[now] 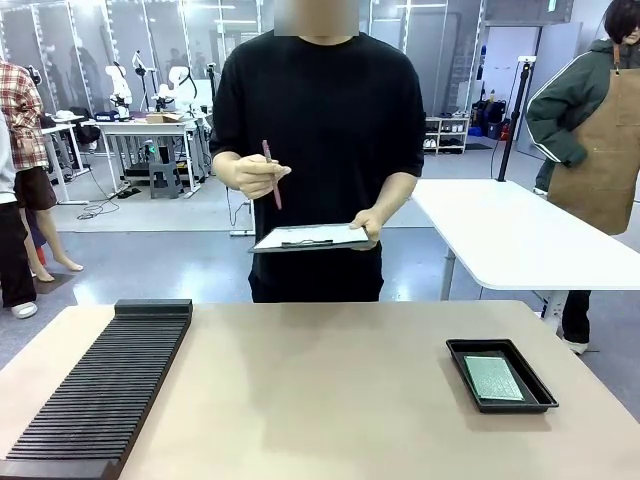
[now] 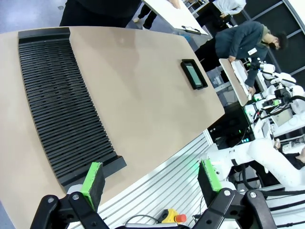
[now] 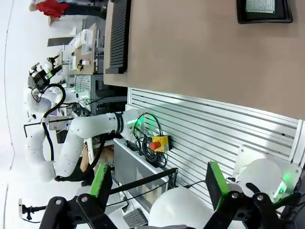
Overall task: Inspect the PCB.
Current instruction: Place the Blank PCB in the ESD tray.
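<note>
Beige bench (image 1: 320,400), with a long black slotted rack (image 1: 100,390) along the robot's left side. At the far edge a person holds a clipboard (image 1: 310,237) and a pen (image 1: 271,172). A black tray (image 1: 500,374) sits on the robot's right; the PCB (image 1: 492,378) lies flat in it, long axis running from the robot toward the person. Left tool (image 2: 152,179) and right tool (image 3: 157,183) hang off the near edge, fingers spread, holding nothing. The right arm appears nearer the PCB.

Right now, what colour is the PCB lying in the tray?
Green, with a finely speckled face. The PCB lies in the black tray, clearest in the front view.
</note>
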`<control>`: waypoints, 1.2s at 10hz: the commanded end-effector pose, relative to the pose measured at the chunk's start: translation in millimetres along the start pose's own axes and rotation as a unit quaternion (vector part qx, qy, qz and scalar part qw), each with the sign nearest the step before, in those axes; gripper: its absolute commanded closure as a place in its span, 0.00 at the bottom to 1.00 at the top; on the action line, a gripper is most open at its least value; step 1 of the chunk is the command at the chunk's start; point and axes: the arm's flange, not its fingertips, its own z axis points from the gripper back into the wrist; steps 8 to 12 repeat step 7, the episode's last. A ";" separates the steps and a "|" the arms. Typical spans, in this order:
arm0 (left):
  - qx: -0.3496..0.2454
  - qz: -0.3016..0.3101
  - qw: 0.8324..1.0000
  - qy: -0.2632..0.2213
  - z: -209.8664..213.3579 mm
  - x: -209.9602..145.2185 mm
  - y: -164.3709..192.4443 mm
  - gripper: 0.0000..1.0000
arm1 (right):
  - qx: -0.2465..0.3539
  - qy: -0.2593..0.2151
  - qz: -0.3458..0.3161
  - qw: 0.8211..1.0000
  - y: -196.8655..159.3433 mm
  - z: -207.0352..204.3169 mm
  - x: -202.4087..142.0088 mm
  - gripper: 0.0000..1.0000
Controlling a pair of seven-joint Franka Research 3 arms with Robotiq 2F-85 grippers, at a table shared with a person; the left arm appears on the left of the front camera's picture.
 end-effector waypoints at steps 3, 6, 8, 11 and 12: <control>0.002 -0.001 1.000 0.002 -0.2 -0.1 -0.2 0.00 | -0.007 0.009 0.006 1.000 0.2 0.5 0.0 0.00; 0.002 -0.001 1.000 0.002 -0.2 -0.1 -0.2 0.00 | -0.007 0.009 0.006 1.000 0.2 0.5 0.0 0.00; 0.002 -0.001 1.000 0.002 -0.2 -0.1 -0.2 0.00 | -0.007 0.009 0.006 1.000 0.2 0.5 0.0 0.00; 0.002 -0.001 1.000 0.002 -0.2 -0.1 -0.2 0.00 | -0.007 0.009 0.006 1.000 0.2 0.5 0.0 0.00; 0.002 -0.001 1.000 0.002 -0.2 -0.1 -0.2 0.00 | -0.007 0.009 0.006 1.000 0.2 0.5 0.0 0.00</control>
